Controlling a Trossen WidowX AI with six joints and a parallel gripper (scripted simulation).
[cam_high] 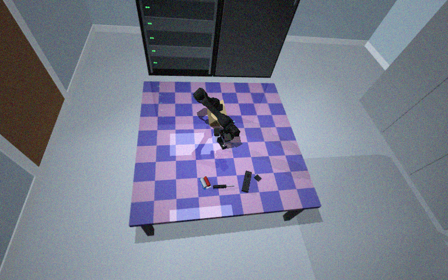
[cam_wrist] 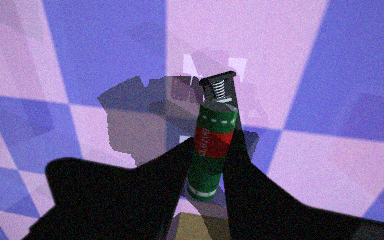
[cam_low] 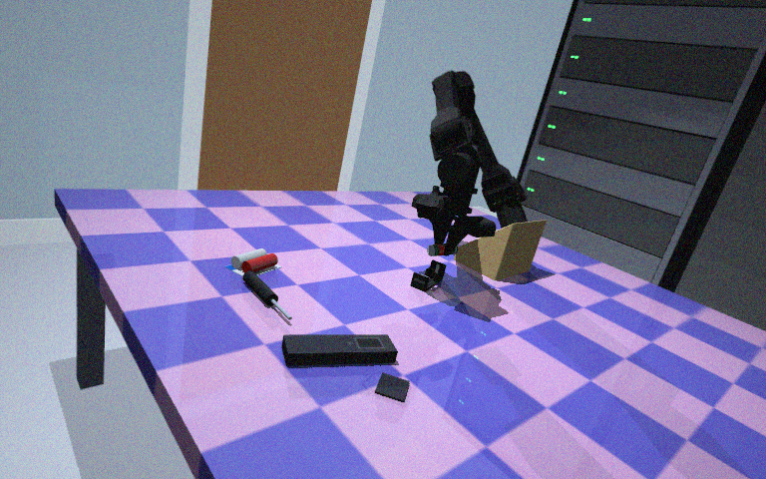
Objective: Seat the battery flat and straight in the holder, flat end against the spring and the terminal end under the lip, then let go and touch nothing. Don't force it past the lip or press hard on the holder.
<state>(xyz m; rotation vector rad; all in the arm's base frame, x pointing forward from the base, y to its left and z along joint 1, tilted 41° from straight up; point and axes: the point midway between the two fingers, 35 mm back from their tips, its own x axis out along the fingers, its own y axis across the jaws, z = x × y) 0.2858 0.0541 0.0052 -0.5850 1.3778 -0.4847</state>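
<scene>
The battery (cam_low: 442, 249) (cam_wrist: 210, 162), green with a red band, is between the fingers of my gripper (cam_wrist: 209, 145), which is shut on it. The grey end facing the spring in the wrist view looks flat; the other end face is hidden. The black holder (cam_high: 221, 143) (cam_low: 421, 280) (cam_wrist: 232, 92) lies on the table below the battery, with a gap between them in the exterior view. Its coil spring (cam_wrist: 219, 89) shows just beyond the battery's grey end. The battery and fingers hide the rest of the holder, including the lip, in the wrist view. The battery looks turned at an angle to the holder there.
A tan angular block (cam_high: 222, 108) (cam_low: 509, 251) (cam_wrist: 188, 227) stands close behind the gripper. Towards the front edge lie a red and a white cylinder (cam_high: 207, 181) (cam_low: 260, 261), a screwdriver (cam_high: 219, 186) (cam_low: 259, 288), a long black box (cam_high: 246, 182) (cam_low: 333, 351) and a small black square (cam_high: 258, 178) (cam_low: 392, 386).
</scene>
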